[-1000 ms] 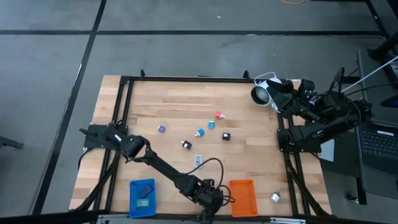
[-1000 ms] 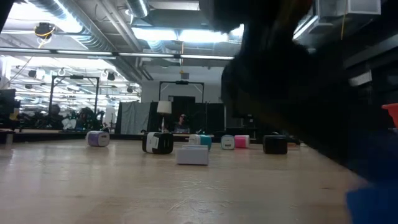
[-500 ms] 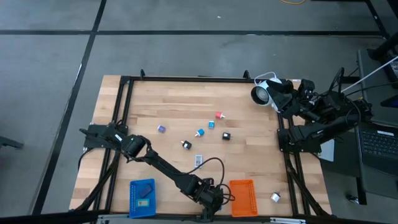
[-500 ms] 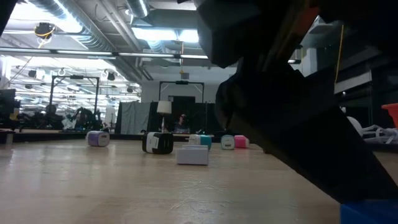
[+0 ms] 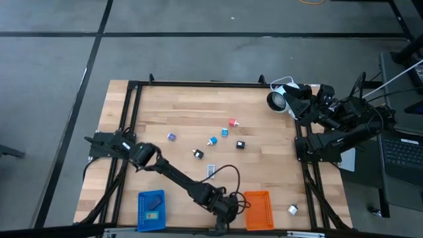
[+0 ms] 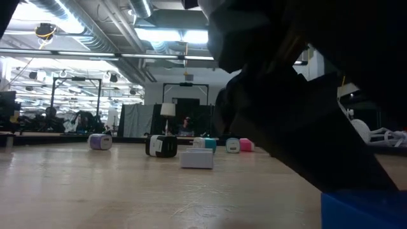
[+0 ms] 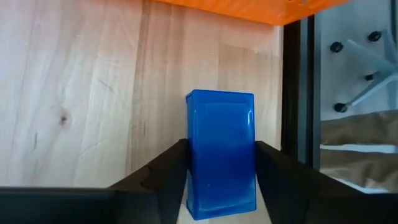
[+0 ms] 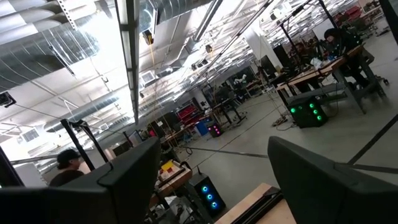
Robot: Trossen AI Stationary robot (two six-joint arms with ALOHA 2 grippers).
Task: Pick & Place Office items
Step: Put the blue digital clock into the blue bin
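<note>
Left wrist view: blue box clamped between left end effector fingers.

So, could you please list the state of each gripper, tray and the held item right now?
left gripper: shut on blue box, near the table's front edge
blue box: held between the fingers, beside the orange tray
right gripper: open, parked off the table
orange tray: looks empty
blue tray: holds a flat piece

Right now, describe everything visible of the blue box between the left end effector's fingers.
The blue box is a smooth, glossy, plastic-looking rectangular block with rounded edges and a faint inset panel on its face. The left end effector clamps it, one dark finger on each long side. It sits above the wooden table at the near edge, beside the orange tray.
</note>
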